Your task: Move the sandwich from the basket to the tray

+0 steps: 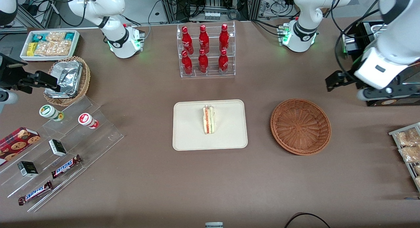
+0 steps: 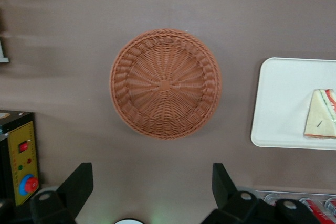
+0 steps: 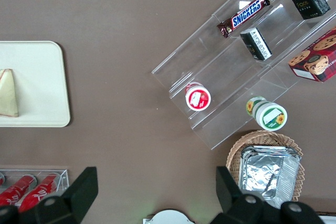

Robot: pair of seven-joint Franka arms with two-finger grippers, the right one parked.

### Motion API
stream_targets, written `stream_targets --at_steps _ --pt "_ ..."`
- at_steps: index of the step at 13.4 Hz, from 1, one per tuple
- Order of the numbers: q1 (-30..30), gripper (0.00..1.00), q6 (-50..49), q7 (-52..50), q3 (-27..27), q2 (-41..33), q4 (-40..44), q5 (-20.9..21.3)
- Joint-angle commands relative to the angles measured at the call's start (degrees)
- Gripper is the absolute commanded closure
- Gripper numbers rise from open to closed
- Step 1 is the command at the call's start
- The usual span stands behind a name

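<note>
Two bars on the clear stepped stand (image 1: 62, 149) read SNICKERS (image 1: 66, 166), and the red bottles (image 1: 204, 49) in the acrylic rack carry white script too small to read. The sandwich (image 1: 209, 119), a pale bread wedge with a red-orange and green cut edge, lies on the cream tray (image 1: 190, 136), beside the reddish-brown basket (image 1: 300, 126) on the desk (image 1: 210, 188). The tool (image 2: 152, 187) hangs raised above the desk near the basket, fingers spread and holding nothing.

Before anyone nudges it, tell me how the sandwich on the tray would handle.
The sandwich stands on edge on the tray, so it would likely tip. Its bread looks soft and light. The gripper hangs above the basket, fingers open.
</note>
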Motion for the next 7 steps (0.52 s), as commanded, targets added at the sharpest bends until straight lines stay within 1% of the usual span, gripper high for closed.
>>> stream_targets --at_steps 1,3,4,7 --pt "-1.03 0.00 -0.64 2.34 2.15 -0.59 0.29 -0.09" --pt "-0.94 0.00 -0.64 7.96 3.46 1.59 3.62 -0.26" --pt "-0.85 0.00 -1.34 8.06 3.82 2.22 4.86 -0.17" --pt "-0.33 0.01 -1.61 8.59 3.82 2.49 4.96 0.18"
